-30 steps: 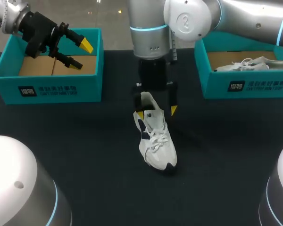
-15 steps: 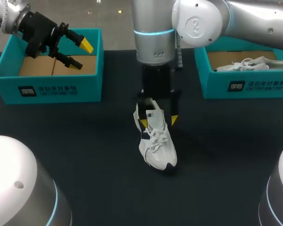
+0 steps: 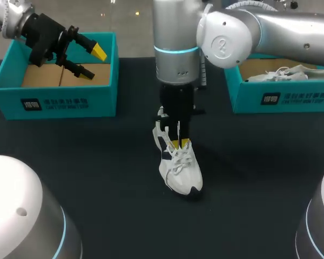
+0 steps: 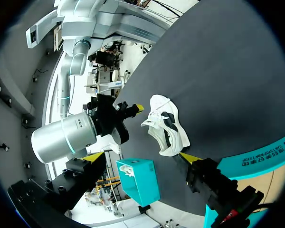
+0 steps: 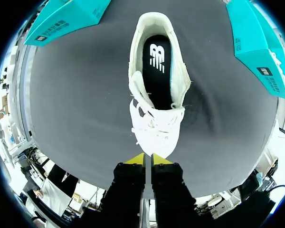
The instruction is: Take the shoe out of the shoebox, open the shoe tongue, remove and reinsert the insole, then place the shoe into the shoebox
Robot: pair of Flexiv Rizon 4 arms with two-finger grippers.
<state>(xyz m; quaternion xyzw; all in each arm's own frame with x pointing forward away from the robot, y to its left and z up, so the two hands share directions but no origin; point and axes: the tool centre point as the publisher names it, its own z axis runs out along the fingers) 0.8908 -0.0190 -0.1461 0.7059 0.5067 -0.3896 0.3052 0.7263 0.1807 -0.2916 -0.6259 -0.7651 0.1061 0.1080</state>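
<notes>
A white shoe [image 3: 181, 167] with dark side marks lies mid-table, toe toward the front, and its dark insole [image 5: 156, 61] shows inside. My right gripper [image 3: 178, 143] comes straight down toward the shoe. In the right wrist view its yellow tips [image 5: 148, 159] are pressed together by the toe end, shut on nothing. My left gripper [image 3: 92, 62] hangs open over the empty teal shoebox [image 3: 59, 100] at the back left. From the left wrist view, the shoe [image 4: 166, 128] lies ahead of the open left gripper [image 4: 140, 156], with the right gripper's tips short of it.
A second teal shoebox [image 3: 281, 97] at the back right holds another white shoe [image 3: 286, 73]. Dark bare tabletop [image 3: 97, 162] surrounds the shoe. My two arm bases fill the front corners.
My right gripper came down toward the front from the heel toward the toe, and its fingers went from wide open to shut. The left arm has kept still.
</notes>
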